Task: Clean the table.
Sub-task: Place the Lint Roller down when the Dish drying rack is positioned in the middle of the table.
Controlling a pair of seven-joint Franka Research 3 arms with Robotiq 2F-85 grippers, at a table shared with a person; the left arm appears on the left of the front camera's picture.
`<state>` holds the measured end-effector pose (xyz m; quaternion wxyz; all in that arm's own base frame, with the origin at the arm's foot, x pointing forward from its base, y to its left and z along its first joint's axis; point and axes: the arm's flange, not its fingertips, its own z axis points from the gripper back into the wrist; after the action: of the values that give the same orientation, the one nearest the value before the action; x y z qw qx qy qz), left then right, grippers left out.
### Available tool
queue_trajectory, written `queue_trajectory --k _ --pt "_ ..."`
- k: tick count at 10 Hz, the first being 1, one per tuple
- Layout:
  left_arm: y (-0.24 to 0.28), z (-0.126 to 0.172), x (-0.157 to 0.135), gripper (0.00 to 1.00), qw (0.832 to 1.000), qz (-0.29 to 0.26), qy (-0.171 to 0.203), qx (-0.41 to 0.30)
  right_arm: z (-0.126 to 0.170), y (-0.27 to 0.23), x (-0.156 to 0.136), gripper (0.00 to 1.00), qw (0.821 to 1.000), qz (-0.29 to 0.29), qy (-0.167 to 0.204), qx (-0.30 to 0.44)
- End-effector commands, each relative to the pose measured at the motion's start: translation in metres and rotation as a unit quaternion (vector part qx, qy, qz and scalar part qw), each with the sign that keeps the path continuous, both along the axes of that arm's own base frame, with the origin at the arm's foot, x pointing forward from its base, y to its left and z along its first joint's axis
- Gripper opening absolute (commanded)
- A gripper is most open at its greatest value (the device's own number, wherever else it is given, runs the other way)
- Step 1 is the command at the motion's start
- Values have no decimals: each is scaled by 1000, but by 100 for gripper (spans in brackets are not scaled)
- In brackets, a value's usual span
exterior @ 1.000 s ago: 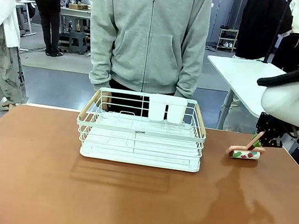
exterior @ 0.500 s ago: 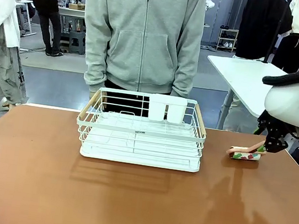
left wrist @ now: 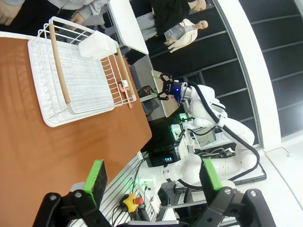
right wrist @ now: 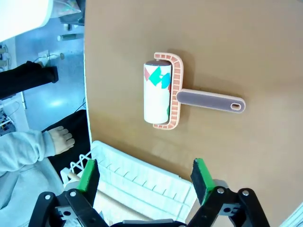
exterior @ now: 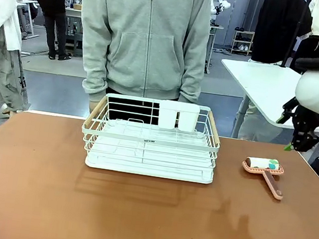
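The reddish-brown table (exterior: 30,196) carries a lint roller (exterior: 264,169) near its right side, lying flat with its pink handle pointing toward the robot. My right gripper (exterior: 287,135) hangs open above and to the right of it, holding nothing. From the right wrist, the patterned roller (right wrist: 158,94) and its handle (right wrist: 210,100) lie apart from the open right gripper (right wrist: 144,176). My left gripper (left wrist: 154,177) is open with nothing in it, off the near edge of the table (left wrist: 42,156).
A white wire dish rack (exterior: 151,139) with wooden handles stands at the back middle, a person (exterior: 141,39) right behind it. A smaller white table (exterior: 266,81) sits beyond the right corner. The rack (left wrist: 80,80) also appears in the left wrist view.
My right gripper let go of the lint roller and rose up and to the right. The roller's handle dropped flat onto the table. The person shifted slightly left.
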<state>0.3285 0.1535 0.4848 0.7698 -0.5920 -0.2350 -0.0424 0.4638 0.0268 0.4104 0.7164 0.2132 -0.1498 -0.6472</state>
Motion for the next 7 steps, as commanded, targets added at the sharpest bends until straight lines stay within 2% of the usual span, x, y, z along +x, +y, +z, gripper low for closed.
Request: queue_trajectory --k 1,4,5,7 --pt "1 2 -2 100 1000 -2 -11 -10 13 2 -18 100 1000 13 -13 0" --pt "1 2 -2 100 1000 -2 -11 -10 18 3 -16 100 1000 25 -15 -10" --pt "1 2 -2 100 1000 -2 -11 -10 23 5 -12 100 1000 7 -20 1" --pt "1 2 -2 100 1000 -2 -11 -10 23 5 -12 100 1000 7 -20 1"
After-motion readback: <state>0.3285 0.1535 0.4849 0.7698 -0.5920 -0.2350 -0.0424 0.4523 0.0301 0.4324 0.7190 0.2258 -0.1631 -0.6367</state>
